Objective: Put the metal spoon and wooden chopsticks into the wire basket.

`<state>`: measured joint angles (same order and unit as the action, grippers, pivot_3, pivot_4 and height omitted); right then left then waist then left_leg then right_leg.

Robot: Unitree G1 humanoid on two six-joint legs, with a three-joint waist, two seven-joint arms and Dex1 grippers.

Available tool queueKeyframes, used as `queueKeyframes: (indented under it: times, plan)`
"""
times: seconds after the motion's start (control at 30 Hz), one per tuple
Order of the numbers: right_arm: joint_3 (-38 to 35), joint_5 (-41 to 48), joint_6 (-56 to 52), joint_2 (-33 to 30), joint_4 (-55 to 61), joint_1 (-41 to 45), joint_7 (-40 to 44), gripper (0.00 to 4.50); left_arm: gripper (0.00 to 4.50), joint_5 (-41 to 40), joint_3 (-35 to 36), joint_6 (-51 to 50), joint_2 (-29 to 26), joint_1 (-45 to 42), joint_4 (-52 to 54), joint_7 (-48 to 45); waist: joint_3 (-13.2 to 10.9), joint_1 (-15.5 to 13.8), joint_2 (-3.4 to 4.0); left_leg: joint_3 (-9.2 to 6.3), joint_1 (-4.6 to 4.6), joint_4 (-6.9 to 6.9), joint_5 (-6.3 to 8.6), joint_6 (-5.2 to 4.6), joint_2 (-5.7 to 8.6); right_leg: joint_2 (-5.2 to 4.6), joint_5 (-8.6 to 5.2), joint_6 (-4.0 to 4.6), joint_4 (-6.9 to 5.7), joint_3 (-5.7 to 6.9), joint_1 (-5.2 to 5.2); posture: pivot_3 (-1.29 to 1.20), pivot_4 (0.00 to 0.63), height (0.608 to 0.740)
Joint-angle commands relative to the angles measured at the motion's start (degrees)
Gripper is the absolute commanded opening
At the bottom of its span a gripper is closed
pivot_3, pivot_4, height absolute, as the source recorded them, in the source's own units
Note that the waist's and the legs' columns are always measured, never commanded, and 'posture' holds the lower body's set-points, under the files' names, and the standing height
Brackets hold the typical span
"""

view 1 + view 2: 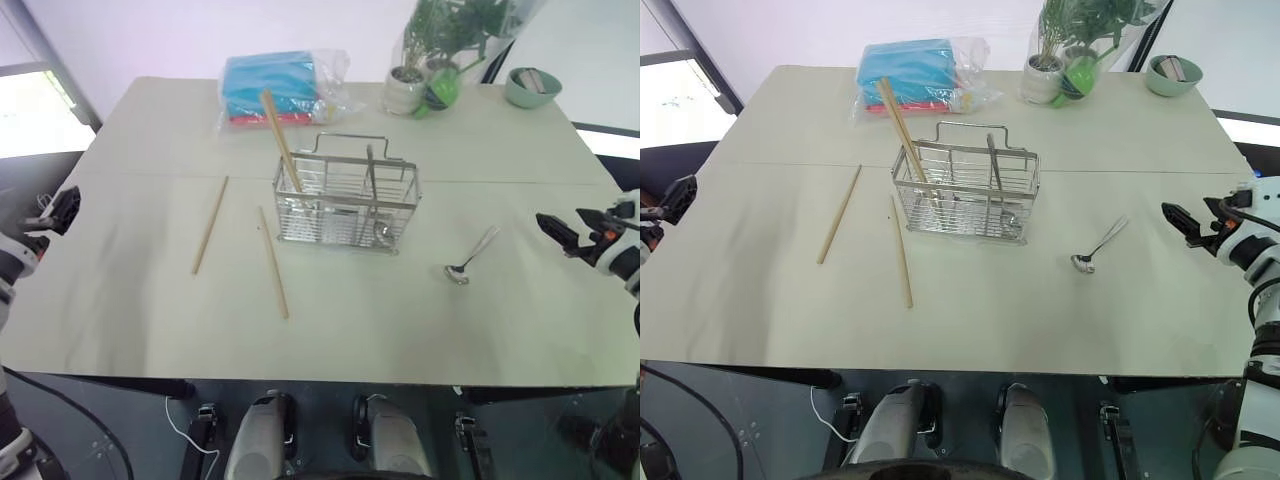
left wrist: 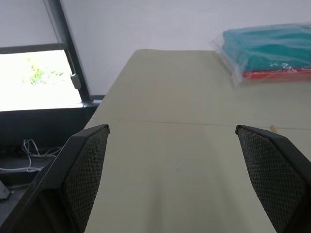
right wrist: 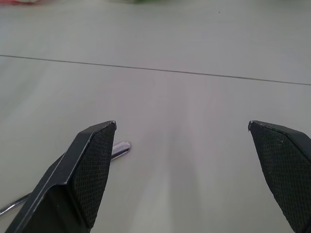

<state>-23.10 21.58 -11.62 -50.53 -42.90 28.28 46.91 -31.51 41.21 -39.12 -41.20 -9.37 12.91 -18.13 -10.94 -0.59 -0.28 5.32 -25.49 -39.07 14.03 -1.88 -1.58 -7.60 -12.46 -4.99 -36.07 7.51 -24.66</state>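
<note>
The wire basket (image 1: 340, 215) stands mid-table. Two wooden chopsticks lean upright in its left compartment, and a slim metal utensil (image 1: 371, 175) stands in another. Two more wooden chopsticks lie flat to its left, one (image 1: 210, 225) farther out and one (image 1: 273, 262) close to the basket's corner. To the right of the basket, the metal spoon (image 1: 470, 256) rests on the table; its handle end (image 3: 119, 148) peeks past a finger in the right wrist view. My left gripper (image 1: 58, 212) hovers open at the table's left edge. My right gripper (image 1: 552, 228) is open, right of the spoon.
A blue plastic-wrapped packet (image 1: 275, 88) lies behind the basket. At the back right are a potted plant (image 1: 405, 90), a green watering can and a green bowl (image 1: 531, 87). The table's front edge (image 1: 320, 375) is close to me.
</note>
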Motion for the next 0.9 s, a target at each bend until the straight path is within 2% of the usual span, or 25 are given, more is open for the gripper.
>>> queueKeyframes:
  times: [0.03,0.73,0.9]
  plan:
    - [-2.03,1.16,0.13,-0.43,2.16,0.1,-0.23,4.5,4.36,1.47,0.42,1.59,-1.55,-0.45,0.1,0.51,0.0,0.01,0.0,0.0,0.0,0.0,0.0,0.0,0.0,0.0,0.0,0.0,0.0,0.0,0.0,0.0,0.15,0.707]
    - [-1.45,0.49,0.45,-0.73,1.28,1.23,-0.07,4.5,4.36,0.98,0.08,-0.67,-2.72,-2.51,-0.98,0.36,0.0,-0.01,0.0,0.01,0.01,0.0,0.0,0.0,0.0,0.0,0.0,0.0,-0.01,-0.02,0.0,0.0,0.15,0.707]
    - [2.03,-2.01,1.28,-2.5,-1.99,7.71,2.94,4.5,4.36,-5.7,-1.96,-6.04,-4.78,-5.54,5.92,-3.23,0.0,0.17,0.0,0.04,0.01,-0.02,-0.01,0.0,0.0,0.01,0.0,-0.01,-0.03,-0.05,-0.01,0.0,0.15,0.707]
